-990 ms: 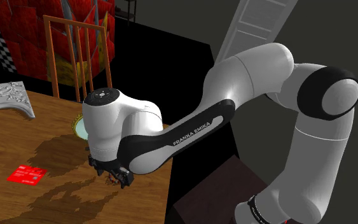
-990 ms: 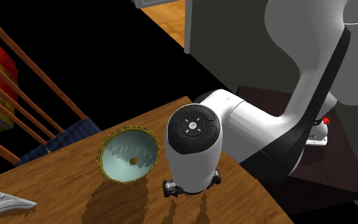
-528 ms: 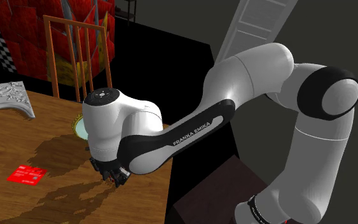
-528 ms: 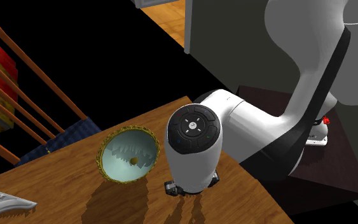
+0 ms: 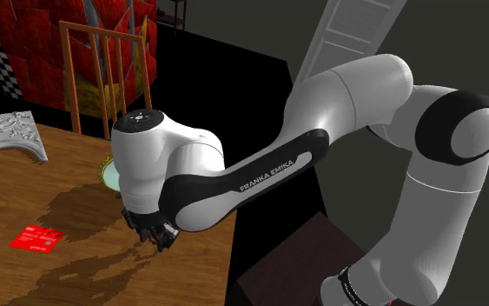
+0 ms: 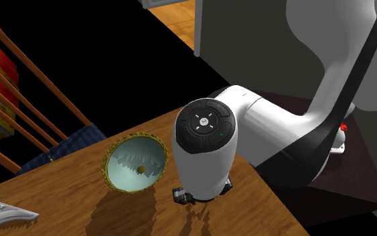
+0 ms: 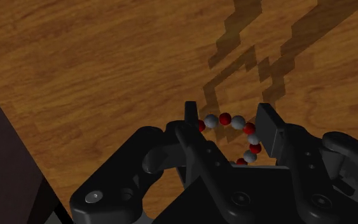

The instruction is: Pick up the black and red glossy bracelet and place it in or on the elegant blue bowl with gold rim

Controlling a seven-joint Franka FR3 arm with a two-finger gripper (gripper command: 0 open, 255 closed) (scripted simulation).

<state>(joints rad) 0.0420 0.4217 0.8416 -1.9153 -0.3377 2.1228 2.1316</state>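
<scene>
Red and pale-grey beads: bracelet (image 7: 238, 122) sits across the narrow gap of the black gripper (image 7: 229, 114), touching both inner finger faces, so the fingers are clamped on it. Gripper points down, low over the wooden table (image 7: 107, 63), near the table edge. In the second exterior view the gripper (image 6: 200, 198) sits under the white wrist. The bowl (image 6: 123, 164) is near at its ten o'clock, pale blue inside with a gold scalloped rim, not touching. In the shoulder view the bowl shows at the gripper's eleven o'clock, partly behind the arm. Red card (image 5: 36, 237) lies flat at nine o'clock, well apart. White carved piece (image 5: 8, 135) is far off at ten o'clock. Wooden chair (image 5: 103, 69) stands beyond the table at about twelve.
</scene>
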